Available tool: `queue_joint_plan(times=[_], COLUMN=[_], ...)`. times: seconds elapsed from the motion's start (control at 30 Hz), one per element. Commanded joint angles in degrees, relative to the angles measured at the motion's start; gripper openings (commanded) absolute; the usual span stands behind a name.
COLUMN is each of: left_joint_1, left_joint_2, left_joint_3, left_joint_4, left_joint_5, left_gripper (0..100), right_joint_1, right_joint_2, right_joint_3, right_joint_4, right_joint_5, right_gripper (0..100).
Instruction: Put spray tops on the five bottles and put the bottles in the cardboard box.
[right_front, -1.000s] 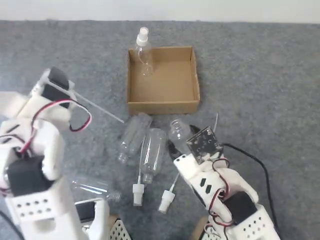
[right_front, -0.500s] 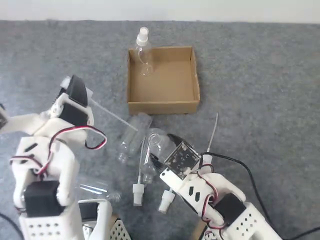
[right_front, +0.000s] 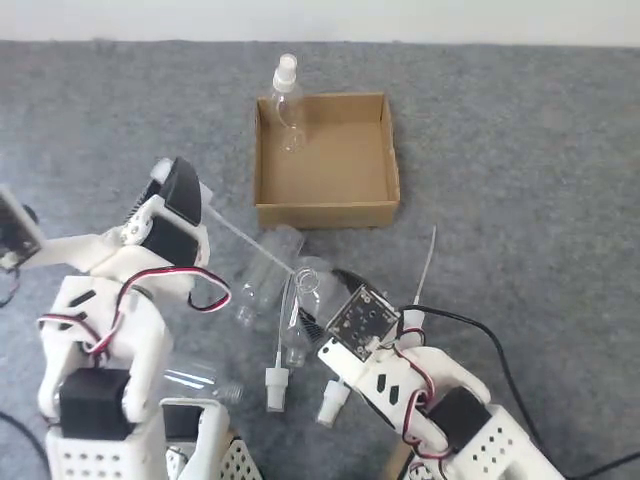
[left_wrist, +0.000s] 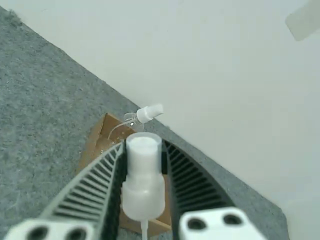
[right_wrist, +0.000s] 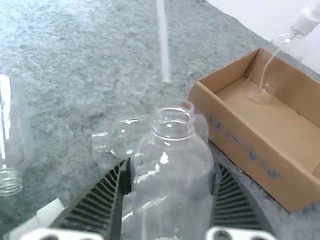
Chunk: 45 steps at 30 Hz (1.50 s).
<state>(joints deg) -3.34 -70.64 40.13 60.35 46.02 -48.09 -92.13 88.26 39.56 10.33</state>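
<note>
Your cardboard box (right_front: 325, 213) rests on grey carpet (right_front: 520, 150), with one capped bottle (right_front: 286, 100) in its far left corner. In front of the box, your right gripper (right_wrist: 170, 174) is closed around an uncapped bottle (right_wrist: 172, 150), mouth up. Left of the box's front wall, your left gripper (left_wrist: 144, 150) pinches a spray top (left_wrist: 144, 180). Two loose spray tops (right_front: 276, 384) lie farther in front of the box.

Capless bottle (right_wrist: 172, 175) between jaws — box (right_wrist: 240, 135) behind
</note>
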Motion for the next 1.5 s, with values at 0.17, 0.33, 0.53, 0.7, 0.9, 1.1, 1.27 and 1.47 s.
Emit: queue_joint_plan(times=[0.17,0.33,0.53,0.7,0.9,1.1,1.27,1.47], left_joint_1=[0.1,0.6,8.4,10.7,11.2,18.4,18.8,18.9], left_joint_2=[-0.7,-0.6,-0.7,-0.7,-0.7,-0.8,-0.8,-0.8], left_joint_3=[2.4,4.4,7.9,10.1,10.9,13.2,13.6,15.0], left_joint_4=[-1.8,-2.9,-3.7,-3.8,-3.8,-3.8,-3.4,-3.4], left_joint_5=[-1.1,-1.1,-3.6,-4.3,-5.6,-8.8,-8.9,-9.0], left_gripper=[1,1,1,1,1,1,1,1], right_joint_1=[-1.6,-1.6,-1.6,-1.4,-1.3,-1.2,-1.2,1.4], right_joint_2=[-1.1,-1.1,-1.1,-1.1,-1.1,-1.1,-1.2,-1.2], right_joint_3=[-0.7,-0.7,-0.7,-0.8,-0.9,-0.8,-0.8,-1.1], right_joint_4=[-1.6,-1.6,-1.7,-1.7,-1.7,-1.6,-1.6,-1.6], right_joint_5=[0.8,0.8,0.8,0.7,0.7,0.4,0.4,0.2], right_gripper=[12.5,12.5,12.5,12.5,12.5,12.5,12.5,12.5])
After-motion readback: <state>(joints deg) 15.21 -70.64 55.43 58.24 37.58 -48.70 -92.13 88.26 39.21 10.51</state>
